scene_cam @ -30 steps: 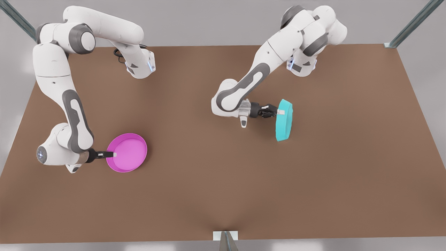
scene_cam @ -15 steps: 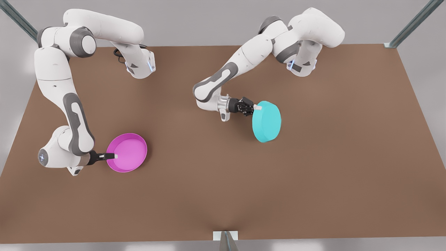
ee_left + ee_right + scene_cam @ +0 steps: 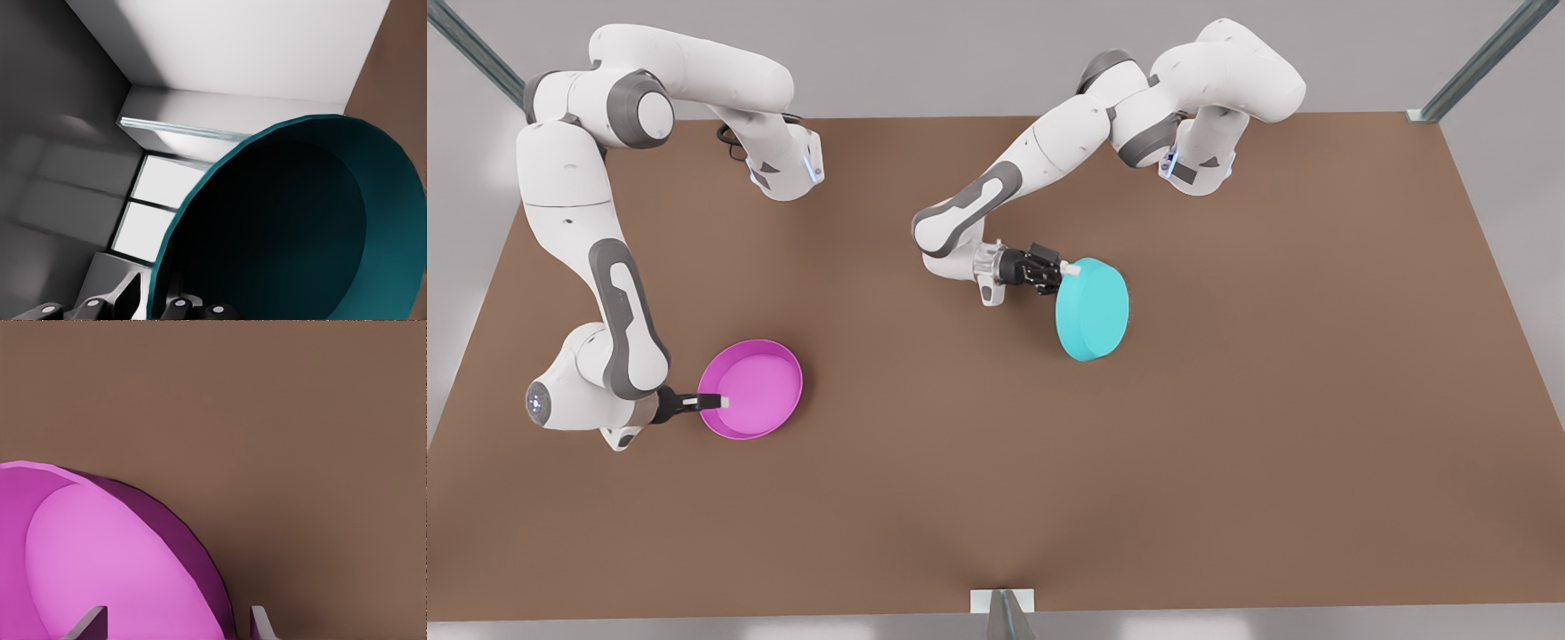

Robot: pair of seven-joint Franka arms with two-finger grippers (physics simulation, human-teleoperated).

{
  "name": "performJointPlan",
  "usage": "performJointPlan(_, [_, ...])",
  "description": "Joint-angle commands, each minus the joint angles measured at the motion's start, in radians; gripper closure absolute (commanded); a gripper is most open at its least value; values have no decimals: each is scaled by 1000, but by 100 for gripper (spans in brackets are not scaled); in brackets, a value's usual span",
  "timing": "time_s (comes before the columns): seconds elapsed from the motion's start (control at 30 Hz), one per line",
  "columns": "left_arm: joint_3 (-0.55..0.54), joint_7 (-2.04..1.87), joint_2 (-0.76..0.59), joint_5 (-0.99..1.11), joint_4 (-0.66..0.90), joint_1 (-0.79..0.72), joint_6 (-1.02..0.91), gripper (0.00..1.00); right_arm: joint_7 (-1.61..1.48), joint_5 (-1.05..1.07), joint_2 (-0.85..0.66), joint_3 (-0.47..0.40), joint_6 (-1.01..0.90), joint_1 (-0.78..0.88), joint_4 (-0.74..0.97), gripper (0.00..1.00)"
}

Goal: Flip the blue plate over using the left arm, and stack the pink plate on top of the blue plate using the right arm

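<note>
While inverted, blue plate [image 3: 1093, 309] hangs tool-gripped [image 3: 1069, 271].

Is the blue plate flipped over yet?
Nearly: the blue plate, gripped at its rim by the left gripper, shows its flat underside, tilted above the table.

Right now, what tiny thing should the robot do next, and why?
Probably lower the blue plate onto the table. The left claw grips its rim, and its flat bottom already faces up. The right claw sits at the pink plate, waiting.
</note>
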Motion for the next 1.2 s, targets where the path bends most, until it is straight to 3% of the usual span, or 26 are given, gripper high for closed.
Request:
performJointPlan(0.0, [0, -9, 1, -17, 0, 0, 0, 0, 0, 0, 1, 0, 0, 0, 0, 26])
performJointPlan(0.07, [-2, -24, 13, -20, 0, -2, 0, 0, 2, 0, 1, 0, 0, 0, 0, 26])
performJointPlan(0.27, [-87, -193, 18, -191, 44, -3, 21, 0, 2, 2, 6, 0, 0, 3, 2, 39])
performJointPlan(0.47, [-129, -730, 15, -595, 172, 2, 443, 0, 2, 0, 6, 0, 0, 2, 2, 41])
performJointPlan(0.67, [-155, -873, -2, -706, 296, 6, 548, 0, -2, 0, 8, 0, 2, 3, 2, 46])
performJointPlan(0.73, [-156, -894, -53, -722, 440, 29, 548, 0, -2, 0, 9, 0, 0, 3, 2, 49])
performJointPlan(0.8, [-158, -893, -264, -876, 469, 208, 548, 0, -2, -2, 9, 0, 2, 3, 2, 52])
performJointPlan(0.83, [-158, -871, -370, -1000, 477, 418, 578, 0, -3, -2, 9, 0, 0, 3, 6, 54])
performJointPlan(0.9, [-160, -444, -426, -1126, 477, 793, 572, 0, -3, -3, 14, 0, 0, 9, 17, 55])
performJointPlan(0.93, [-152, -138, -424, -1120, 472, 880, 537, 0, -3, -3, 14, 0, 0, 9, 17, 57])
performJointPlan(1.03, [-153, 484, -424, -1120, 472, 1049, 502, 0, -5, -5, 14, 0, -2, 8, 17, 58])
performJointPlan(1.1, [-149, 716, -541, -1117, 468, 1068, 374, 0, -5, -6, 14, 0, -2, 9, 17, 61])
performJointPlan(1.13, [-86, 818, -620, -1135, 404, 1055, 370, 0, -3, -8, 15, 0, 0, 9, 17, 61])
performJointPlan(1.17, [11, 928, -760, -1199, 198, 1032, 484, 0, -3, -8, 15, 0, 0, 9, 17, 61])
